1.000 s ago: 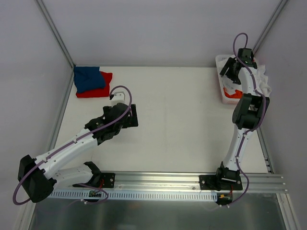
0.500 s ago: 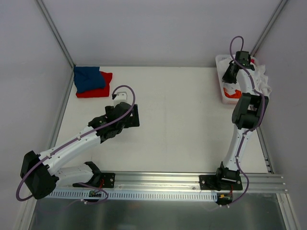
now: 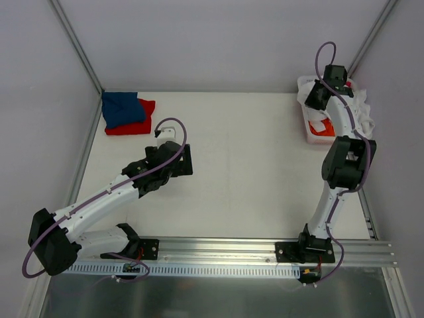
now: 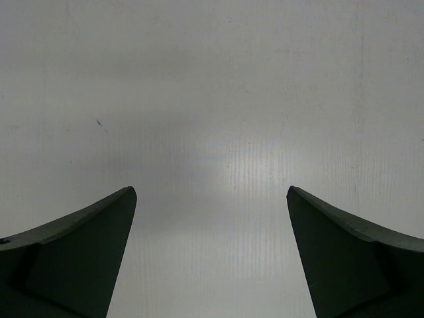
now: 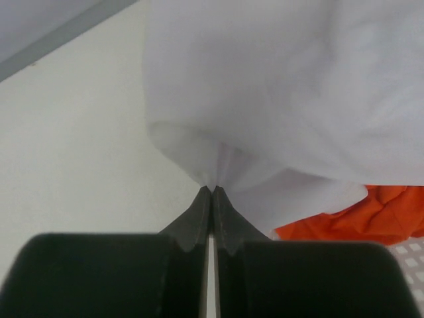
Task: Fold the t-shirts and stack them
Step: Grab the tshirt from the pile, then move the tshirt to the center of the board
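My right gripper (image 5: pixel 212 189) is shut, its tips pinching a fold of the white t-shirt (image 5: pixel 285 86), which bulges above them. An orange t-shirt (image 5: pixel 358 218) lies beneath the white cloth at the right. In the top view the right gripper (image 3: pixel 313 98) is over the white basket (image 3: pixel 309 136) at the far right, and the white t-shirt (image 3: pixel 362 109) spills over the basket's right side. A blue t-shirt (image 3: pixel 121 108) lies folded on a red t-shirt (image 3: pixel 138 124) at the far left. My left gripper (image 4: pixel 212 199) is open over bare table, holding nothing; the top view shows the left gripper (image 3: pixel 173 162) left of centre.
The table (image 3: pixel 245 165) is white. Grey frame posts rise at the back corners and a metal rail (image 3: pixel 265 248) runs along the near edge. A bit of the basket's lattice (image 5: pixel 411 255) shows at the lower right of the right wrist view.
The right gripper has shut on the white t-shirt and lifted slightly over the basket. The left arm shifted a little away from its base, then held still, jaws open.
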Robot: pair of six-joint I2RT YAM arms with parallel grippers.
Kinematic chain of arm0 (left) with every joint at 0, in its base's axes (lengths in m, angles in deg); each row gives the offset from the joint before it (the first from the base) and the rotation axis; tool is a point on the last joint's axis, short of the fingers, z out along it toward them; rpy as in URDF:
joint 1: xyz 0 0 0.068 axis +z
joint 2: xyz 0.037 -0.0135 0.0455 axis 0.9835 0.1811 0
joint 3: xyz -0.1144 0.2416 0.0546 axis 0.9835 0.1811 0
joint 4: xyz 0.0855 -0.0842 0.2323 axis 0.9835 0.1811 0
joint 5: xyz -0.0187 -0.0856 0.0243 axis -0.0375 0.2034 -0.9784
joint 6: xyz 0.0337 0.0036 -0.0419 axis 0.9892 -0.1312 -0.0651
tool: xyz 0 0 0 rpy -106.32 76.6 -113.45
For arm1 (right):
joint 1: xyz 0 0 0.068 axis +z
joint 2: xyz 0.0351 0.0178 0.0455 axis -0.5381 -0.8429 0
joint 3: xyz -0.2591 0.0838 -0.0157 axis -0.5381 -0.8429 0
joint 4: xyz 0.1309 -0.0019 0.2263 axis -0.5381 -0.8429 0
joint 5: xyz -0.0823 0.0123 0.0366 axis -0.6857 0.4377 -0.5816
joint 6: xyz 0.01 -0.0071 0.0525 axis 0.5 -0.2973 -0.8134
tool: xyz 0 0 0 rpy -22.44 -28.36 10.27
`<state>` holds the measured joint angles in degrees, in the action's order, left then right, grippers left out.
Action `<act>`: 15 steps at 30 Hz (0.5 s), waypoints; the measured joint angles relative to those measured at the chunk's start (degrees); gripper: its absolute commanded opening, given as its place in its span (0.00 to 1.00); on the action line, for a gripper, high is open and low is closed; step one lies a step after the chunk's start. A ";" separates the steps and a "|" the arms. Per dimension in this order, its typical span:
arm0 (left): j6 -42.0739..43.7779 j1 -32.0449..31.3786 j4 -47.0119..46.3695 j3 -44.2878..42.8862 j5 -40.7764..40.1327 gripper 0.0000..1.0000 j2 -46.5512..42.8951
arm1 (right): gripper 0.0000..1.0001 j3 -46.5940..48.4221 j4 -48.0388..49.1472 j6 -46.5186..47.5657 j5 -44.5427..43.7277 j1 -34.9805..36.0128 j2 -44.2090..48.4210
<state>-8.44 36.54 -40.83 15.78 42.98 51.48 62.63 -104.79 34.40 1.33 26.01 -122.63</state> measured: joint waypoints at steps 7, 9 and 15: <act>-0.96 0.00 -0.02 0.02 0.13 0.99 -0.44 | 0.00 0.24 -1.09 0.13 -0.17 6.54 13.86; -1.07 0.00 -0.02 0.02 0.15 0.99 -0.79 | 0.00 1.38 -2.47 0.42 -0.28 9.03 18.08; -1.42 0.00 -0.15 0.57 0.22 0.99 -1.95 | 0.00 10.99 -7.78 3.10 -2.03 18.91 28.81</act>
<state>-9.86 36.54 -40.98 16.34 43.20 49.54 73.63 -112.57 37.50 -0.70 44.91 -93.82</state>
